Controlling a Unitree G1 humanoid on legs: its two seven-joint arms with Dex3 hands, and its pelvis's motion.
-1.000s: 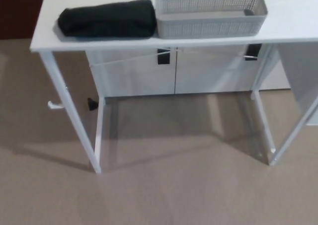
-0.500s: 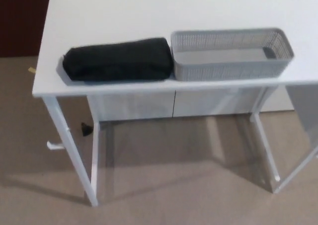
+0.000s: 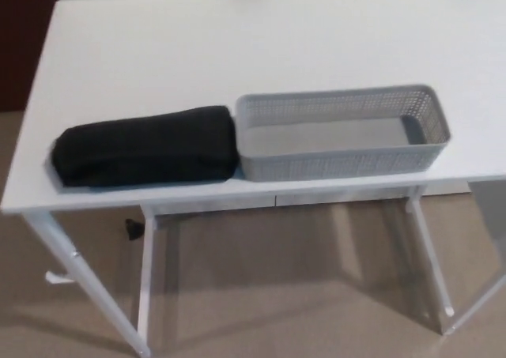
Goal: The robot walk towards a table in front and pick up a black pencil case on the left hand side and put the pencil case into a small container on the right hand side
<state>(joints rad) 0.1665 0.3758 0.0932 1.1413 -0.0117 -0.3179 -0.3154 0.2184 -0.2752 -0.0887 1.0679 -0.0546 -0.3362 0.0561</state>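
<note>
A black pencil case (image 3: 146, 147) lies lengthwise near the front edge of the white table (image 3: 237, 50), on its left half. Its right end touches a grey mesh container (image 3: 341, 131), which stands beside it near the same edge and looks empty. Neither of my hands shows in the head view.
White table legs (image 3: 146, 279) run down to a beige carpet (image 3: 277, 295). A white cabinet front (image 3: 332, 196) shows under the tabletop. A small black object (image 3: 132, 230) lies on the floor by the left legs. A dark red wall panel (image 3: 20, 42) is at far left.
The whole picture has shifted: the table with pencil case and container sits lower and larger in view, and more of the tabletop shows. The objects themselves have not moved on the table.
</note>
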